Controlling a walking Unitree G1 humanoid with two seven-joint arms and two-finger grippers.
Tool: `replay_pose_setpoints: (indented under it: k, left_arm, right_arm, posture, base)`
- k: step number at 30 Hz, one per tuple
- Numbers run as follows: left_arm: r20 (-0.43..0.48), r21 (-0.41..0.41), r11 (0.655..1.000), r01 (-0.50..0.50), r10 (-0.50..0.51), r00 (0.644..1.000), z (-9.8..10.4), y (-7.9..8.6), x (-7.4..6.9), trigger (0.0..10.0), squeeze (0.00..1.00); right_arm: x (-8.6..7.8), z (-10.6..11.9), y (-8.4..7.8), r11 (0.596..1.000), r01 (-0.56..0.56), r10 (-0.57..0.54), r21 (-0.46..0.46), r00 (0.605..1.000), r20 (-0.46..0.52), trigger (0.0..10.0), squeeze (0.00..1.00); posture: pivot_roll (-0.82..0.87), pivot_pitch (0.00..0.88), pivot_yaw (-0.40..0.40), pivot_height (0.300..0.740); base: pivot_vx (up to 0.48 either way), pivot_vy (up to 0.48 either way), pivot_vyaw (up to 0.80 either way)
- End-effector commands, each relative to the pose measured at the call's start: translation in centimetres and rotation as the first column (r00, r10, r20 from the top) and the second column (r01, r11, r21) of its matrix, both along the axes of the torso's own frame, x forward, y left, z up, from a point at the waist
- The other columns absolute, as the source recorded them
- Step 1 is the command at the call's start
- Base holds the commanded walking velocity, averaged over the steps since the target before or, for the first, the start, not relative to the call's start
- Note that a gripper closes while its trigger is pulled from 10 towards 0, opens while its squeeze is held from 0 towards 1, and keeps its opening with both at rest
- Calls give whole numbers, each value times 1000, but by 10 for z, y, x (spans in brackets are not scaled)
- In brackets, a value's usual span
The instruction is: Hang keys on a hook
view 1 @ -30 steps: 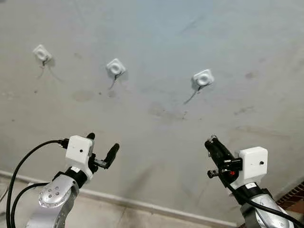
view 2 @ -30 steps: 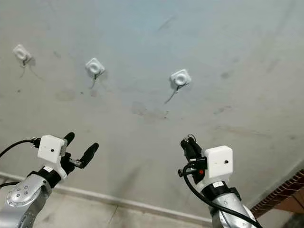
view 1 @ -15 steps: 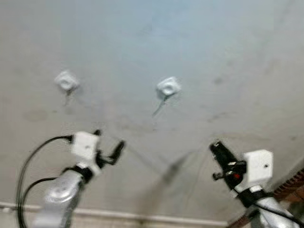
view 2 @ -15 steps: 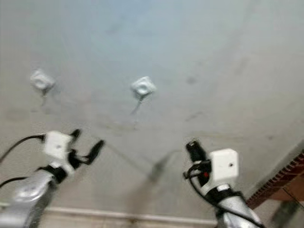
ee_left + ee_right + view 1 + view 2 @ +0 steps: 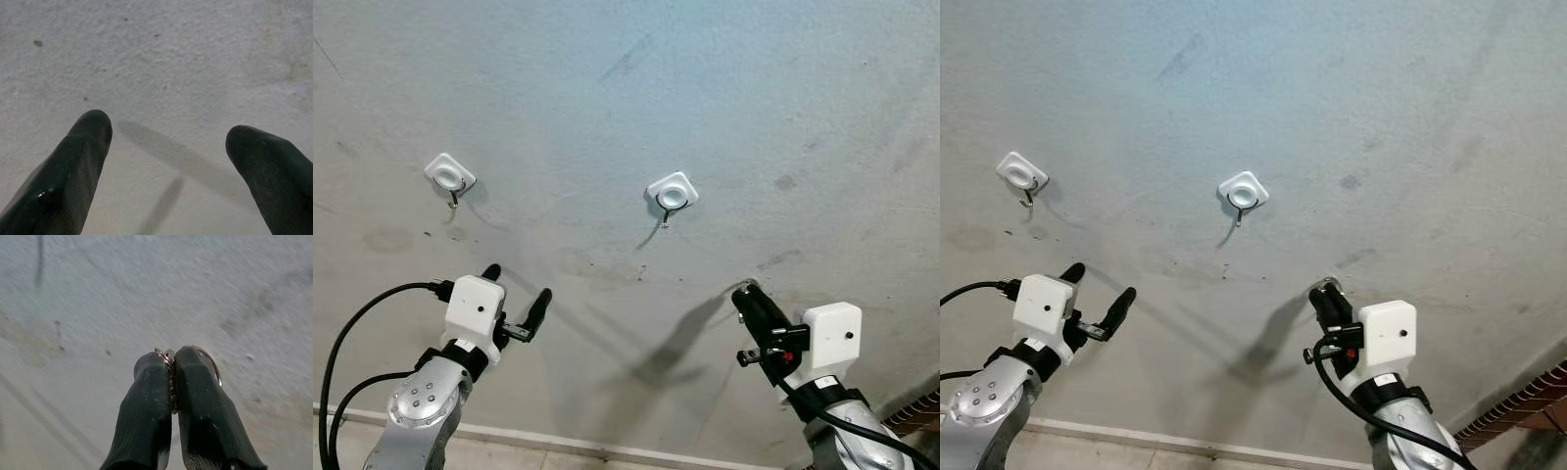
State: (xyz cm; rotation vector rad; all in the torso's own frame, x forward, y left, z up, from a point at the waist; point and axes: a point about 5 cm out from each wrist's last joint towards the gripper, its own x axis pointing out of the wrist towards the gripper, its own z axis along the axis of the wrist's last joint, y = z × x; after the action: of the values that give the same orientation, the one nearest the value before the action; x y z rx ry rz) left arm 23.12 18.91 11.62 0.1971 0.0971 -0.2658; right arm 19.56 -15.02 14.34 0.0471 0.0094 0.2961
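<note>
The right claw (image 5: 751,299) is clenched on the keys (image 5: 170,363), whose ring pokes out between its two black fingertips. It is raised before a grey wall (image 5: 783,88), with its shadow on the plaster at about nine o'clock. A white hook (image 5: 671,192) sits on the wall at roughly eleven o'clock from this claw, well apart. The left claw (image 5: 517,294) is released, its fingers spread, and another white hook (image 5: 450,174) lies at its eleven o'clock.

The keys (image 5: 171,377) (pinched between the right gripper's (image 5: 171,363) jaws) show merely a ring edge, the rest hidden.
</note>
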Motion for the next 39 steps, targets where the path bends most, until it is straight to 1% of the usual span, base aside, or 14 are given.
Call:
replay_pose_setpoints:
  k: [1, 2, 3, 5, 6, 7, 8, 14, 16, 18, 23, 26, 30, 39]
  left_arm:
    - [44, 22, 999, 25, -26, 999, 11, -2, -1, 10000, 0]
    - [69, 29, 997, 67, -69, 995, 18, -6, -1, 10000, 0]
    - [69, 29, 997, 67, -69, 995, 18, -6, -1, 10000, 0]
    - [99, 36, 991, 125, -128, 987, 25, -14, 2, 10000, 0]
    - [140, 49, 985, 164, -169, 976, 34, -20, 7, 10000, 0]
    - [140, 49, 985, 164, -169, 976, 34, -20, 7, 10000, 0]
    - [159, 55, 982, 182, -188, 969, 39, -24, 11, 10000, 0]
    - [168, 38, 979, 202, -205, 964, 45, -31, 13, 10000, 0]
    - [169, 39, 976, 216, -219, 961, 45, -32, 13, 10000, 0]
    - [167, 38, 975, 218, -221, 961, 45, -32, 13, 10000, 0]
    - [156, 44, 974, 224, -228, 961, 44, -31, 19, 10000, 0]
    - [157, 43, 969, 243, -247, 956, 44, -34, 22, 10000, 0]
    - [159, 43, 967, 250, -253, 954, 44, -36, 26, 10000, 0]
    - [150, 33, 969, 246, -248, 957, 41, -34, 29, 10000, 0]
  right_arm:
    - [3, 7, 4, 1000, -16, 16, 4, 999, 29, 10000, 0]
    - [7, 10, 8, 999, -31, 31, 14, 999, 40, 10000, 0]
    - [7, 10, 8, 999, -31, 31, 14, 999, 40, 10000, 0]
    - [11, 13, 12, 999, -49, 48, 21, 998, 51, 10000, 0]
    - [17, 16, 17, 997, -71, 68, 31, 995, 70, 10000, 0]
    - [17, 16, 17, 997, -71, 68, 31, 995, 70, 10000, 0]
    - [22, 20, 23, 995, -91, 87, 35, 992, 92, 10000, 0]
    - [28, 31, 29, 994, -104, 99, 27, 984, 150, 10000, 0]
    - [28, 37, 27, 997, -66, 60, 28, 983, 175, 10000, 0]
    - [28, 39, 26, 998, -60, 53, 29, 982, 179, 10000, 0]
    - [30, 59, 26, 999, 7, -17, 41, 966, 260, 10000, 0]
    - [32, 72, 27, 999, 26, -39, 46, 951, 307, 10000, 0]
    - [33, 82, 30, 996, 9, -39, 93, 945, 326, 10000, 0]
    - [34, 96, 32, 988, -37, -17, 147, 939, 344, 10000, 0]
  posture:
    - [134, 0, -32, 740]
    - [144, 0, -34, 740]
    - [144, 0, -34, 740]
    - [162, 0, -38, 740]
    - [170, 0, -38, 740]
    - [170, 0, -38, 740]
    - [174, 0, -36, 740]
    - [179, 0, -24, 740]
    - [179, 0, -17, 740]
    - [179, 0, -17, 740]
    - [167, 0, 4, 740]
    - [162, 0, 14, 740]
    - [158, 0, 17, 740]
    - [155, 0, 18, 740]
  base:
    - [0, 0, 0]
    - [0, 0, 0]
    - [0, 0, 0]
    - [0, 0, 0]
    - [0, 0, 0]
    - [0, 0, 0]
    - [0, 0, 0]
    - [0, 0, 0]
    - [0, 0, 0]
    - [0, 0, 0]
    - [0, 0, 0]
    - [0, 0, 0]
    - [0, 0, 0]
    - [0, 0, 0]
